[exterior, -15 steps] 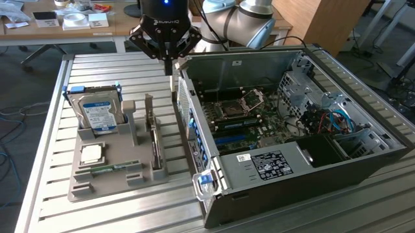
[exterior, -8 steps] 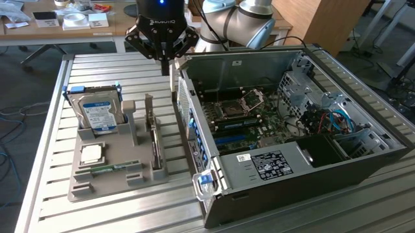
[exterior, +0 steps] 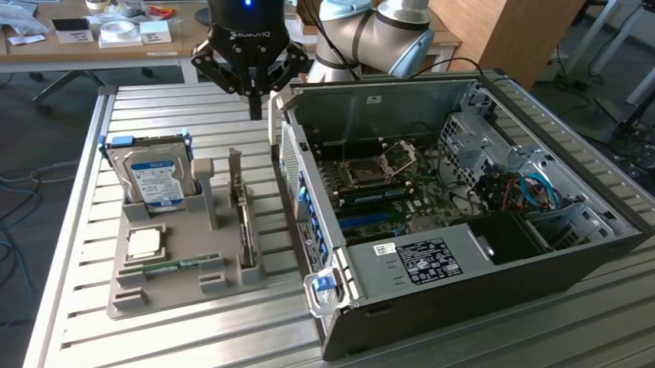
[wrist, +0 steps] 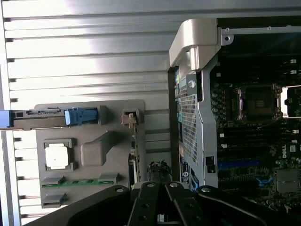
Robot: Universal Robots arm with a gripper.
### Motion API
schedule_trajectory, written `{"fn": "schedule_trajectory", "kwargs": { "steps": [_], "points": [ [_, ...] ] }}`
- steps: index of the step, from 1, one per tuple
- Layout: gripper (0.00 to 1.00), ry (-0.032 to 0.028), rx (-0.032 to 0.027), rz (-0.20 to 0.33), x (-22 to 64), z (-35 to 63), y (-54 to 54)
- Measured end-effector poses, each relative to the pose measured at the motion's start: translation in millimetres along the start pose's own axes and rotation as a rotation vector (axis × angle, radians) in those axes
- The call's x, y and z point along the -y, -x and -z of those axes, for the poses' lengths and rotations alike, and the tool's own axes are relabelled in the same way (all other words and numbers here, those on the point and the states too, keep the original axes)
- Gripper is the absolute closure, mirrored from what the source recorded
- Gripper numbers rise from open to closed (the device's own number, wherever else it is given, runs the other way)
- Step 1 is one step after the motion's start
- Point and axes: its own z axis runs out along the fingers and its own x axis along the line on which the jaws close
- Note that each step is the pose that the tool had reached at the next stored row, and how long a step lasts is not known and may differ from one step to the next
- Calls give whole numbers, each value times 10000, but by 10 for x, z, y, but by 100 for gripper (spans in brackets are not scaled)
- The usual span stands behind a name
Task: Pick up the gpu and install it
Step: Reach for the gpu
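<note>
The gpu (exterior: 244, 222) stood on edge in the grey tray (exterior: 149, 300), below the gripper (exterior: 255, 111), which hung clenched on nothing, the open case (exterior: 430, 253) just beside it. A good grasp likely needed jaws parted and squared across the card's thin edge

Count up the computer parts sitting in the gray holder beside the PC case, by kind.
hard drive: 1
processor chip: 1
memory stick: 1
gpu: 1
Total: 4
</note>
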Motion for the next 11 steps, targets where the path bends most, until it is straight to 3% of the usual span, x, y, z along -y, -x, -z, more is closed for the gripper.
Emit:
{"fn": "schedule_trajectory", "kwargs": {
  "steps": [11],
  "points": [
    [89, 0, 0, 0, 3, 1, -41]
  ]
}}
